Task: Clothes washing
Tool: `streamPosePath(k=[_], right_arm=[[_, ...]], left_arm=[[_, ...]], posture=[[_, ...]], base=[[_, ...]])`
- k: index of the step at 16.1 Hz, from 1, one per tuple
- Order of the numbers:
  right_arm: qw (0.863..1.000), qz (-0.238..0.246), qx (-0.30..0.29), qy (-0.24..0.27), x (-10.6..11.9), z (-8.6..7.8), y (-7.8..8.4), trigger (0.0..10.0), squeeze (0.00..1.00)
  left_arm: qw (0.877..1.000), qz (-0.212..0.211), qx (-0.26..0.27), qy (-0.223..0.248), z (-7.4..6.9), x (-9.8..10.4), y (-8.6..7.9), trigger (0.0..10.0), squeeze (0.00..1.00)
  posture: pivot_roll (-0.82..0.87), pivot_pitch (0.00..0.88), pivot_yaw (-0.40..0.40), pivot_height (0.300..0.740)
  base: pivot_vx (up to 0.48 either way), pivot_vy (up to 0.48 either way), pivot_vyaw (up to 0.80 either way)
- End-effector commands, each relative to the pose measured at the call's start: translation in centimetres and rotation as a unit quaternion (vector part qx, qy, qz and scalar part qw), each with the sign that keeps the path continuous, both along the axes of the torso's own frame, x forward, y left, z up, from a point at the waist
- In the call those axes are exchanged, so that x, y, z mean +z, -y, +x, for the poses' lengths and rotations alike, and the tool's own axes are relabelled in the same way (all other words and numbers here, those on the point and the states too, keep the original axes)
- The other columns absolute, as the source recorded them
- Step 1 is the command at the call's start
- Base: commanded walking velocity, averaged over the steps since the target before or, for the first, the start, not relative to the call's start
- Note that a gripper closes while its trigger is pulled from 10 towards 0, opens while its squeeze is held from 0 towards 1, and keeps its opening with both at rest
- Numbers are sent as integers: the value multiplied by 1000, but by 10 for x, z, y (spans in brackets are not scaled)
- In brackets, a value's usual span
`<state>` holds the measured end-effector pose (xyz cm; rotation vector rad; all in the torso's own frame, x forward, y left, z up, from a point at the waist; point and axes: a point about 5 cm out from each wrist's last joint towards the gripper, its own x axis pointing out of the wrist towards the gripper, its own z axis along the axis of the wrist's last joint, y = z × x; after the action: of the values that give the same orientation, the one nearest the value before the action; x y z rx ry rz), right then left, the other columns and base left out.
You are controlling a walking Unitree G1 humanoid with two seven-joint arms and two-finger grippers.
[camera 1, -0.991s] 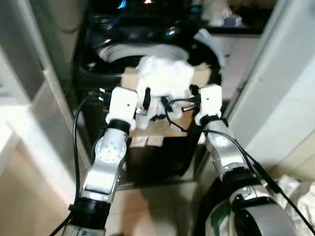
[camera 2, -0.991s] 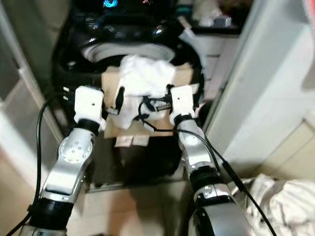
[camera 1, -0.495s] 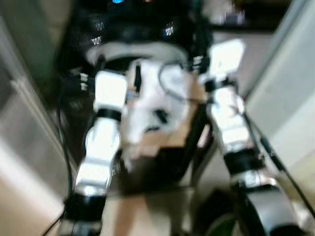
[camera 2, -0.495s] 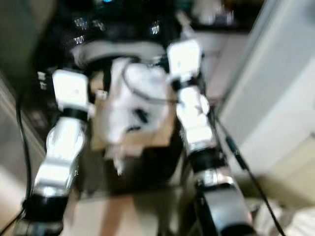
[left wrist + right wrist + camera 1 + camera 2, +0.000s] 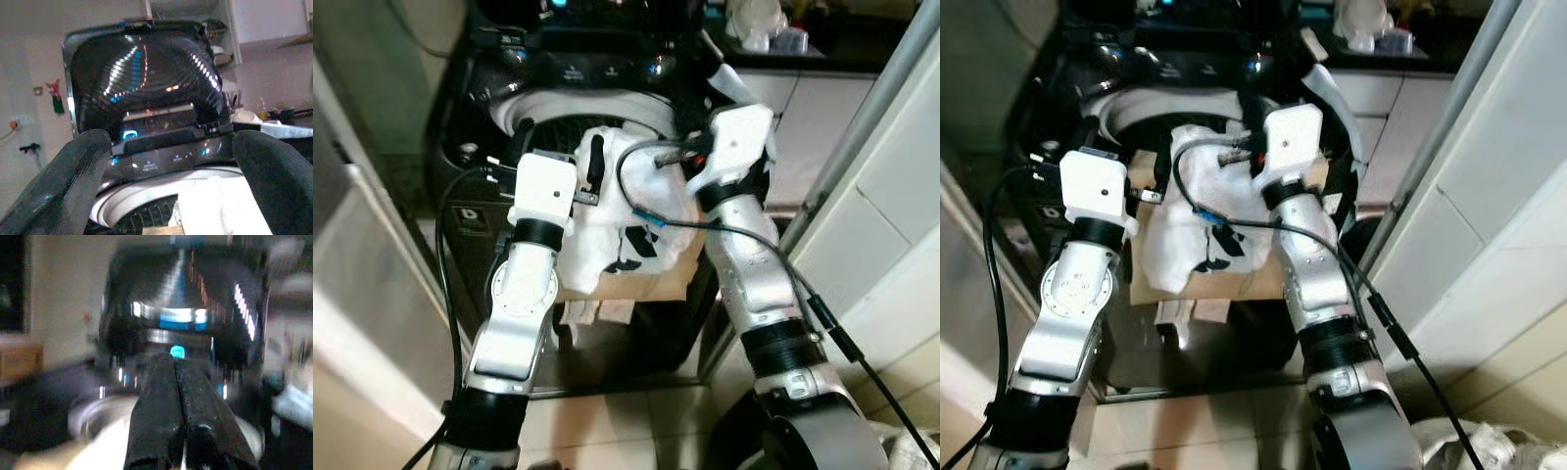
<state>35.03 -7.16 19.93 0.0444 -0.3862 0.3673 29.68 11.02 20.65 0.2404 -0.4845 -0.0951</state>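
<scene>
"Two arms up at the washing machine (image 5: 578, 73) — how far along is the load?"

"Not in yet, as far as I can judge. The white laundry (image 5: 626, 206) is heaped on a cardboard box (image 5: 651, 279) that sits right at the front edge of the washing machine, just short of the open drum (image 5: 558, 122). The lid (image 5: 142, 68) stands raised behind the drum, so the opening is ready."

"What are the grippers doing?"

"The left gripper (image 5: 161, 205) is spread wide, both fingers at the white laundry's left edge, pointing toward the control panel at the back of the washing machine; whether it touches the cloth I cannot tell. The right gripper (image 5: 168, 416) has its fingers pressed together, hovering over the front of the drum. A bit of pale cloth lies under the tips, but I cannot say it is pinched."

"So what remains?"

"Nearly everything, I'd say: get hold of the heap, carry it past the rim into the drum, lower the lid, start the cycle. A dark-printed part of the laundry lies on top of the box and could snag."
</scene>
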Motion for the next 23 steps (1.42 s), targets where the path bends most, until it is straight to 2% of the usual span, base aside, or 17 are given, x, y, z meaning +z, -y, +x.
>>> streamPosePath(k=[1, 2, 5, 8, 11, 13, 16, 18, 19, 20, 23], right_arm=[[999, -4, -17, -42, -15, 9, 10, 10000, 0], [996, -16, -33, -77, -22, 20, 12, 10000, 0], [990, -34, -31, -133, -27, 35, 4, 10000, 0], [991, -31, -16, -127, -10, 45, -9, 10000, 0], [989, -20, 18, -148, -5, 47, -22, 10000, 0], [979, -33, 29, -197, -17, 45, -30, 10000, 0], [972, -52, 21, -227, -25, 46, -32, 10000, 0], [971, -61, 11, -230, -23, 48, -31, 10000, 0], [971, -69, 1, -228, -21, 49, -30, 9686, 0], [971, -76, -4, -228, -21, 49, -29, 0, 0], [961, -109, -24, -253, -29, 49, -27, 0, 0]], left_arm=[[1000, 5, -11, -5, -1, 0, 4, 10000, 0], [1000, 13, -14, -13, -2, -2, 4, 10000, 0], [999, 17, -8, -33, -10, -4, -1, 10000, 0], [999, 22, 8, -39, -19, -5, -9, 10000, 0], [999, 21, 23, -44, -25, -6, -14, 10000, 0], [998, 21, 30, -49, -27, -6, -15, 10000, 0], [998, 21, 30, -56, -27, -4, -14, 10000, 0], [998, 19, 30, -60, -27, -4, -14, 10000, 0], [997, 18, 30, -61, -26, -4, -14, 10000, 0], [997, 18, 29, -63, -26, -4, -13, 10000, 0], [997, 16, 27, -68, -26, -5, -11, 10000, 0]], posture=[[18, 0, -40, 740], [22, 0, -38, 740], [73, 13, -37, 740], [128, 41, -62, 740], [152, 50, -84, 740], [161, 56, -92, 740], [161, 60, -94, 740], [157, 59, -95, 740], [157, 59, -95, 740], [154, 62, -97, 740], [156, 65, -102, 740]], base=[[0, 0, 0], [0, 0, 0], [0, 0, 0], [0, 0, 0], [0, 0, 0], [0, 0, 0], [0, 0, 0], [0, 0, 0], [0, 0, 0], [0, 0, 0], [0, 0, 0]])
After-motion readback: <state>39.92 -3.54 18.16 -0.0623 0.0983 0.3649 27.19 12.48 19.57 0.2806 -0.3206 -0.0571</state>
